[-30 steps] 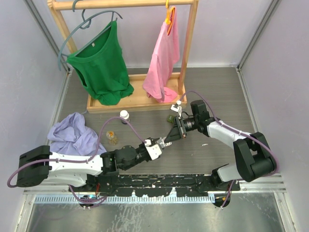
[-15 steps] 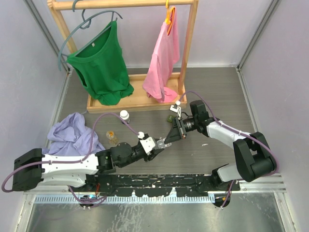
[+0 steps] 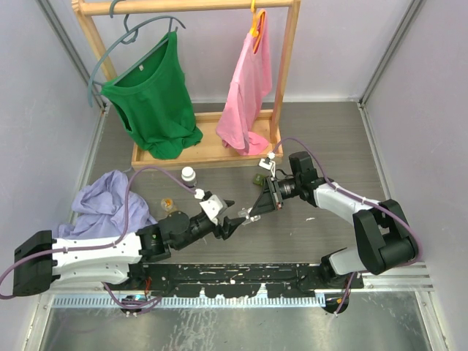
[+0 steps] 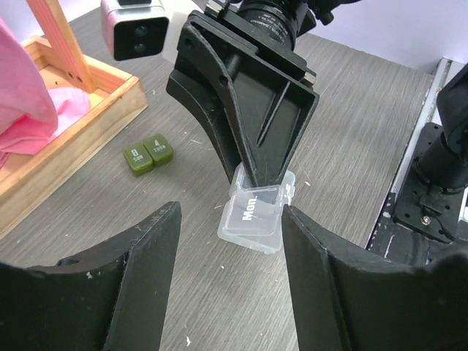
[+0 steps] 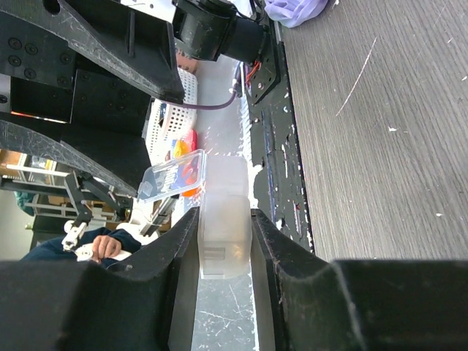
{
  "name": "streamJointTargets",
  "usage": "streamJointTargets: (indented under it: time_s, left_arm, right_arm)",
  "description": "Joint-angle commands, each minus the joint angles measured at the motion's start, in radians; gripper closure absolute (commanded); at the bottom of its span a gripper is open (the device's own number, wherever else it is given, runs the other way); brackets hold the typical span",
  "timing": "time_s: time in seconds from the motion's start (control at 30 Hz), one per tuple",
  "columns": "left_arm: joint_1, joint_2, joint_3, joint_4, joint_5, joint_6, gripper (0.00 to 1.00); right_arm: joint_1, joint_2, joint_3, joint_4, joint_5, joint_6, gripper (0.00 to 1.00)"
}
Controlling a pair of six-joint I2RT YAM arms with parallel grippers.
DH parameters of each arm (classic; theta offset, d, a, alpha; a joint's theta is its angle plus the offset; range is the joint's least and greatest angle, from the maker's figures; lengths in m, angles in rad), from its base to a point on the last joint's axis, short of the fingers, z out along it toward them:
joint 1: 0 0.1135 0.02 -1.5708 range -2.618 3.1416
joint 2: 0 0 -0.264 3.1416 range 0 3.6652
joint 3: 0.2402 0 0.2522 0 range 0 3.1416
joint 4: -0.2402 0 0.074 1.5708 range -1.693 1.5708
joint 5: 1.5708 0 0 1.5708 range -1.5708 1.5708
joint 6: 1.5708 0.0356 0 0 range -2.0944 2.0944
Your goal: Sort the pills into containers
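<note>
Above the counter (image 4: 351, 131), midway between the 2 arms, the clear pill box (image 4: 252, 219) hung off the surface. My right hand (image 5: 224, 213) pinched it at 1 end, both fingers pressed against its sides. The box stuck straight out past those fingertips, so its long axis ran along the right hand's own line and pointed at my left hand (image 3: 232, 216). Its lid (image 5: 172, 174), marked "Mon.", stood flipped open to 1 side. My left hand faced it head on with its 2 fingers spread. In the left wrist view the box sat framed in the gap between them and, as far as I could tell, touched neither. That made the left hand the nearer free one by far, already lined up with the box's loose end. I judged the coming move to be a short advance along that axis, with the fingers closing across the narrow width. The dark green pill box (image 4: 148, 155) lay flat on the counter, well apart, beside the wooden rack base (image 4: 80, 110). I could make out no pill in either box.
</note>
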Motion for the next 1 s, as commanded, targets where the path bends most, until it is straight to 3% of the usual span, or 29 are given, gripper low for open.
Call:
streamJointTargets:
  time_s: [0.0, 0.33, 0.97]
  left_arm:
    - [0.003, -0.027, 0.03, 0.035, -0.083, -0.022, 0.43]
    - [0.009, 0.011, 0.082, -0.027, -0.201, -0.065, 0.58]
    - [0.075, 0.146, 0.199, -0.227, -0.176, -0.212, 0.66]
  right_arm:
    - [-0.002, -0.004, 0.002, 0.007, -0.011, -0.023, 0.99]
    - [-0.001, -0.005, 0.002, -0.007, -0.014, -0.039, 0.99]
    - [-0.001, -0.005, 0.002, -0.016, -0.011, -0.05, 0.99]
